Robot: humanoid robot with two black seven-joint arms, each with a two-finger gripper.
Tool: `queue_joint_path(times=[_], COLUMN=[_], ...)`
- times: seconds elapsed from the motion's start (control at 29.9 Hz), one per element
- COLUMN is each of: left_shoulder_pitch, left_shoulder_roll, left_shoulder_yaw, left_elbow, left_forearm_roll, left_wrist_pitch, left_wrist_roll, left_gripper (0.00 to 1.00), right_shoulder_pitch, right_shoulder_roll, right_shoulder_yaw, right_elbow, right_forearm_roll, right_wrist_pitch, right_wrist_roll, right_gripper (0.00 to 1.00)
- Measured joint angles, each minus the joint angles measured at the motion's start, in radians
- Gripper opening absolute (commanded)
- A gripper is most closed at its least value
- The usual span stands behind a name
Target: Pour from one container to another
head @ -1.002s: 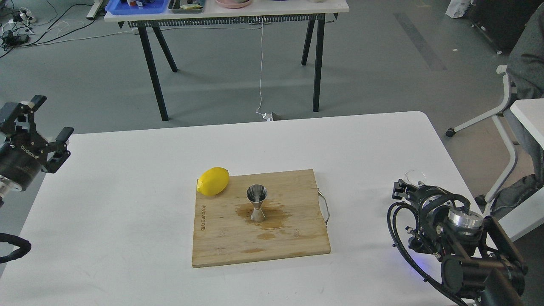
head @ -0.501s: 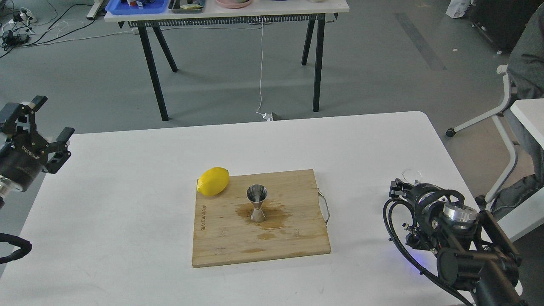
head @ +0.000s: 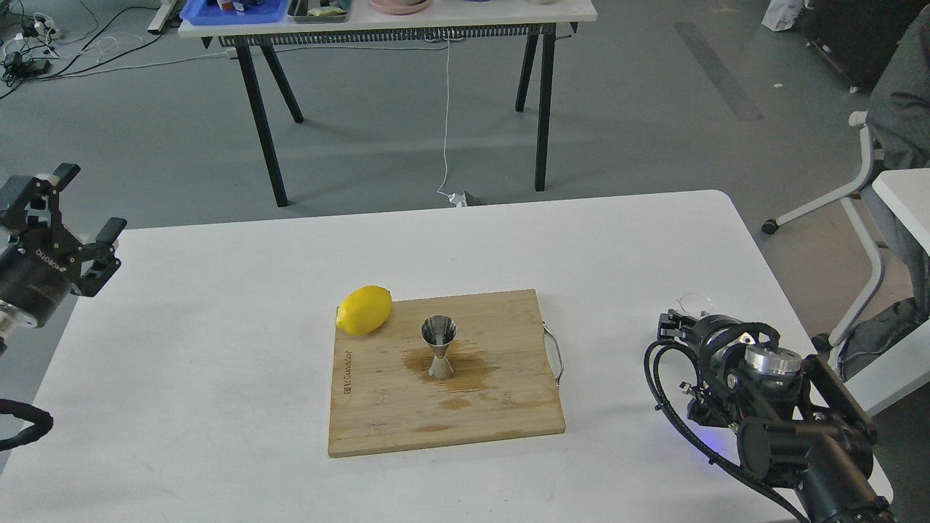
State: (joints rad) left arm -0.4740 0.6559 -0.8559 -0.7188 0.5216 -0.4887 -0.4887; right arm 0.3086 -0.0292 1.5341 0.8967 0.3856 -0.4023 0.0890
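Observation:
The steel jigger [head: 439, 347] stands upright on the wooden cutting board [head: 501, 407], in a brown wet patch. The clear glass cup [head: 694, 299] shows only as a rim at the tip of my right gripper [head: 683, 319], over the table's right side and well right of the board. It travels with the gripper, which appears shut on it; the fingers are mostly hidden behind the wrist. My left gripper [head: 89, 203] hangs open and empty past the table's left edge, far from the board.
A yellow lemon [head: 365, 309] lies on the board's far left corner. The board has a metal handle [head: 556, 352] on its right side. A chair [head: 857, 203] and a second table's corner [head: 901, 189] are at the right.
My right arm has slid a little to the left, toward the board, and the glass cup has moved with it. The left gripper, jigger and lemon have stayed in place.

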Motion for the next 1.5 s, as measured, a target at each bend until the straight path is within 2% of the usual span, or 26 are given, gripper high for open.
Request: queue_joint_path(times=[0.4, 0.84, 1.27, 1.5], left_shoulder_pitch=[0.000, 0.000, 0.000, 0.000], left_shoulder_roll=[-0.001, 0.000, 0.001, 0.001], left_shoulder_yaw=[0.000, 0.000, 0.000, 0.000], left_elbow=[0.001, 0.001, 0.001, 0.001], left_forearm_roll=[0.000, 0.000, 0.000, 0.000], left_wrist_pitch=[0.000, 0.000, 0.000, 0.000], left_wrist_roll=[0.000, 0.000, 0.000, 0.000], left_gripper=[0.99, 0.99, 0.99, 0.99], right_shoulder_pitch=[0.033, 0.034, 0.034, 0.034], right_shoulder_roll=[-0.002, -0.002, -0.002, -0.002], right_shoulder_yaw=[-0.022, -0.043, -0.044, -0.045], right_elbow=[-0.045, -0.045, -0.040, -0.036], right_forearm_roll=[-0.001, -0.002, -0.001, -0.001], right_wrist_pitch=[0.001, 0.000, -0.001, -0.004], right_wrist_roll=[-0.003, -0.003, -0.003, -0.003], right_gripper=[0.49, 0.58, 0.64, 0.81])
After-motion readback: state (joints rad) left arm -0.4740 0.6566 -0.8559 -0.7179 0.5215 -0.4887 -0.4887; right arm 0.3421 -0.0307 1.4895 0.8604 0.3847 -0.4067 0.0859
